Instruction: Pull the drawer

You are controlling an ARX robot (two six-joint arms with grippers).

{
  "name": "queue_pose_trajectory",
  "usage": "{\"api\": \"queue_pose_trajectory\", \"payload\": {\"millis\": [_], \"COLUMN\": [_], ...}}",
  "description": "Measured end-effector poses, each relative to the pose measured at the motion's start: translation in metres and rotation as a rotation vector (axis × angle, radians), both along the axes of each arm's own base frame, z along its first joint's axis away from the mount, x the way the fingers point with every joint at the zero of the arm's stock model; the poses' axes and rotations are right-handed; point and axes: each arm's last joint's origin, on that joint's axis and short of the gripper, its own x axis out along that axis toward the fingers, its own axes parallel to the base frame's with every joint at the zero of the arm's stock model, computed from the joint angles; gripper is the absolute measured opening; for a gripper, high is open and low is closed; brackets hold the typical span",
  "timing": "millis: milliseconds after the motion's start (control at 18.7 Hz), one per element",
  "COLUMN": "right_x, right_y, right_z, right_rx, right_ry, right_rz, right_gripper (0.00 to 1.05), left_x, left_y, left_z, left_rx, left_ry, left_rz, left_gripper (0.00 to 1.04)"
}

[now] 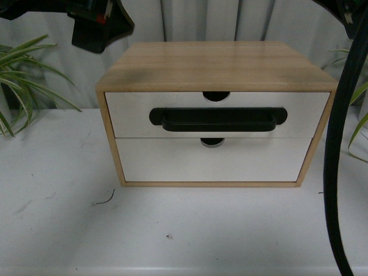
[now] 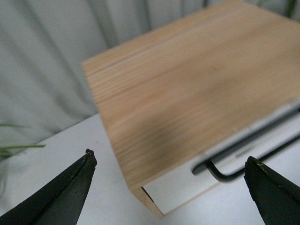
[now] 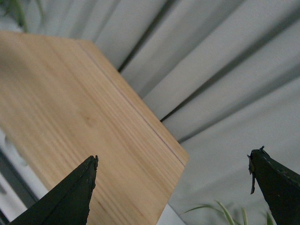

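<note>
Left gripper [image 2: 168,157] hangs wide open and empty above the front left corner of the wooden cabinet [image 1: 213,63]. Right gripper [image 3: 173,157] gapes just as wide above the cabinet's right side, holding nothing. The drawer [image 1: 138,115], white-fronted with a long black bar handle [image 1: 218,119] and a half-round notch [image 1: 216,95], sits flush in the cabinet's upper slot, above a plain lower drawer [image 1: 213,164]. The cabinet stands on a white table [image 1: 172,230], with leafy plants [image 1: 23,80] on either side and a grey curtain [image 1: 230,20] behind.
</note>
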Motion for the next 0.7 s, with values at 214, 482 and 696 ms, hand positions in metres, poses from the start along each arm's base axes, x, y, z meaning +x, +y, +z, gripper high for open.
{"api": "queue_pose_trajectory", "payload": {"millis": [214, 482, 696], "right_x": [0.001, 0.005, 0.002], "right_y": [-0.008, -0.012, -0.011], "right_z": [-0.007, -0.039, -0.044], "right_rx": [-0.279, -0.656, -0.757], "right_ry": [0.009, 0.025, 0.042], "right_rz": [0.175, 0.353, 0.407], "right_gripper": [0.98, 0.98, 0.98], "left_x": [0.005, 0.004, 0.006], "left_y": [-0.01, -0.035, -0.062], "left_z": [0.013, 0.007, 0.0], "left_rx": [0.276, 0.479, 0.524], "left_ry": [0.109, 0.254, 0.244], "left_rz": [-0.23, -0.433, -0.529], "left_gripper": [0.98, 0.98, 0.98]}}
